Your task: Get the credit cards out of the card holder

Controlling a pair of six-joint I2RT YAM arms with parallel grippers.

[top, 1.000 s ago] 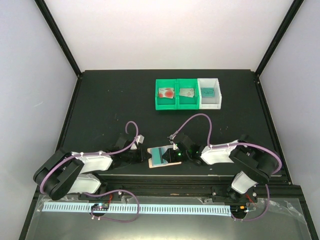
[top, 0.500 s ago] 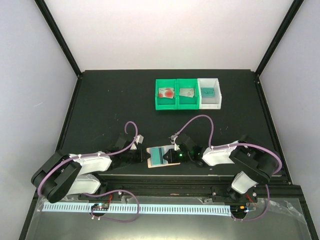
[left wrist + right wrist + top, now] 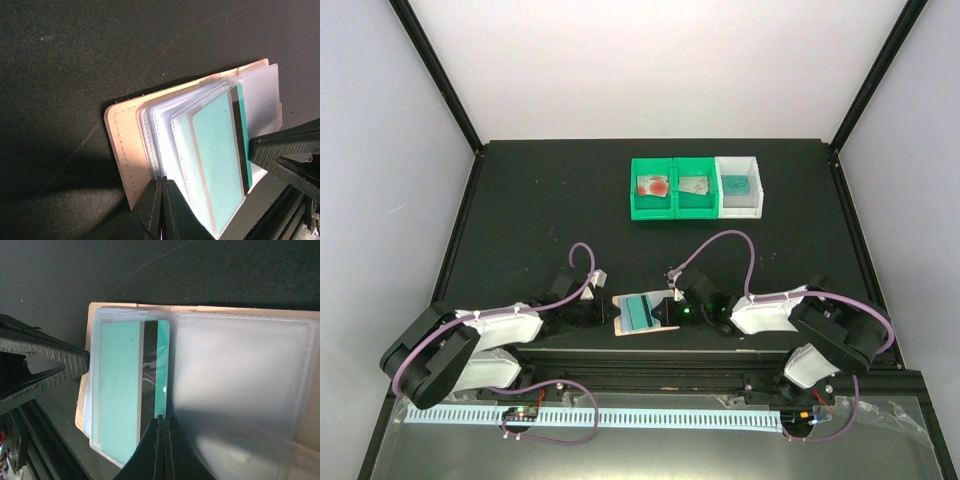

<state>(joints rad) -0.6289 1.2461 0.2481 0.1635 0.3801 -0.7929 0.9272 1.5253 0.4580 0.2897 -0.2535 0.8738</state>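
The peach-orange card holder [image 3: 623, 325] lies open at the near table edge between both arms. A teal card with a black stripe [image 3: 161, 360] sticks partly out of a clear pocket; it also shows in the left wrist view [image 3: 220, 145]. My left gripper [image 3: 161, 184] is shut, pinching the holder [image 3: 127, 135] at its near edge where the pocket panels meet the cover. My right gripper [image 3: 163, 420] is shut on the near edge of the teal card, beside an empty clear pocket panel [image 3: 240, 385]. From above, the left gripper [image 3: 608, 316] is at the holder's left and the right gripper [image 3: 667, 313] at its right.
Three small bins stand in a row at the back: a green one [image 3: 652, 205] with a red-blotch card, a green one [image 3: 694, 205] with a silver-grey card, a white one [image 3: 739, 205] with a teal card. The table's front rail runs just below the holder.
The right arm has shifted slightly to the right and its elbow has dropped. The holder still lies at about the same slight tilt to the table edge. The left arm has barely moved.
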